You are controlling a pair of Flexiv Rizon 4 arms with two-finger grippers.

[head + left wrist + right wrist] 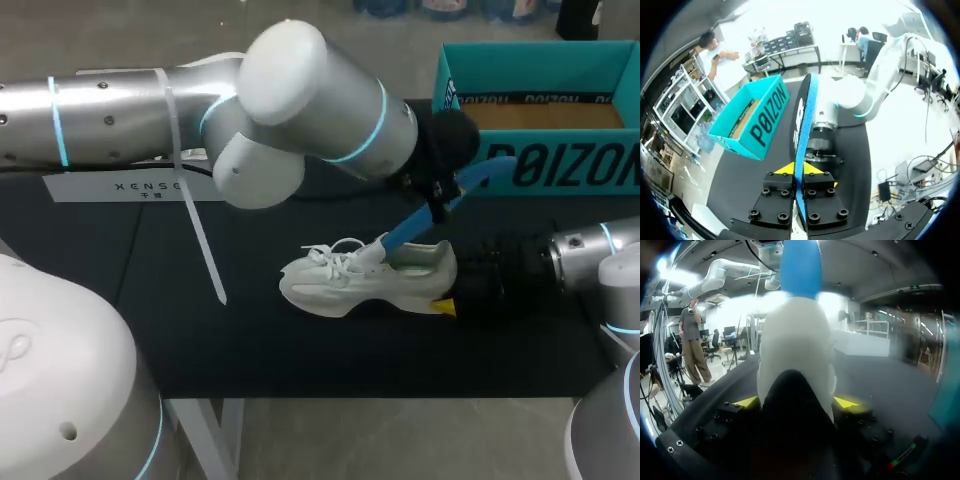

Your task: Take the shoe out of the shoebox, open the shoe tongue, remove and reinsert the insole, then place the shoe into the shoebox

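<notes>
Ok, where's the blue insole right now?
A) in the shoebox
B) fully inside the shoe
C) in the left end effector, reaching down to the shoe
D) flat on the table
C: the left end effector grips the blue insole, whose lower end meets the white shoe at its opening.

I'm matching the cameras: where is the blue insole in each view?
Head view: blue insole slants from left gripper into white shoe.
Left wrist view: blue insole edge-on in left gripper.
Right wrist view: blue insole rises beyond white shoe.
Shared landmark: teal shoebox.
</notes>
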